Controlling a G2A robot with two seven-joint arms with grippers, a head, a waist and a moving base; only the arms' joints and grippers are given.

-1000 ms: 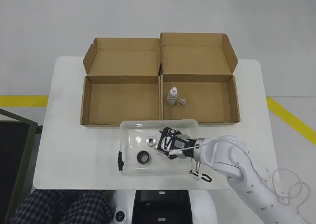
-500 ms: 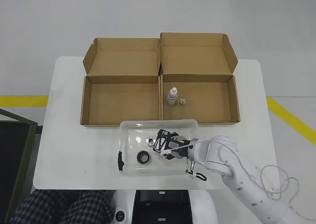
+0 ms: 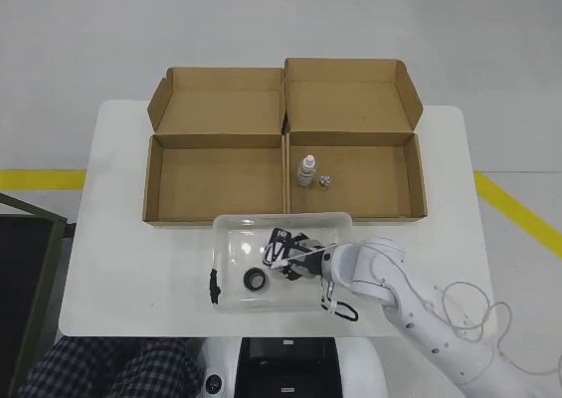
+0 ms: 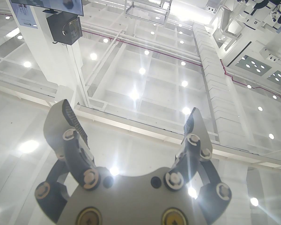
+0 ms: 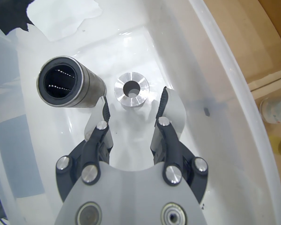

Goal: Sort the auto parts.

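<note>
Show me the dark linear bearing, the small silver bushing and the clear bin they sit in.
linear bearing [image 5: 91, 90]: right wrist view, on its steel sleeve.
silver bushing [image 5: 144, 86]: right wrist view, on its bevelled end face.
clear bin [image 5: 224, 49]: right wrist view, on its rim.

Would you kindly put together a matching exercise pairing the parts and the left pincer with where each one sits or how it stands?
Things:
1. linear bearing
2. silver bushing
3. small bottle
4. left pincer

Places or states:
A. in the right-hand cardboard box
B. open, facing the ceiling
C. in the plastic bin, straight ahead of the open right pincer
D. in the plastic bin, off to one side of the right pincer

Pairs: 1-D, 2-C, 3-A, 4-B.
</note>
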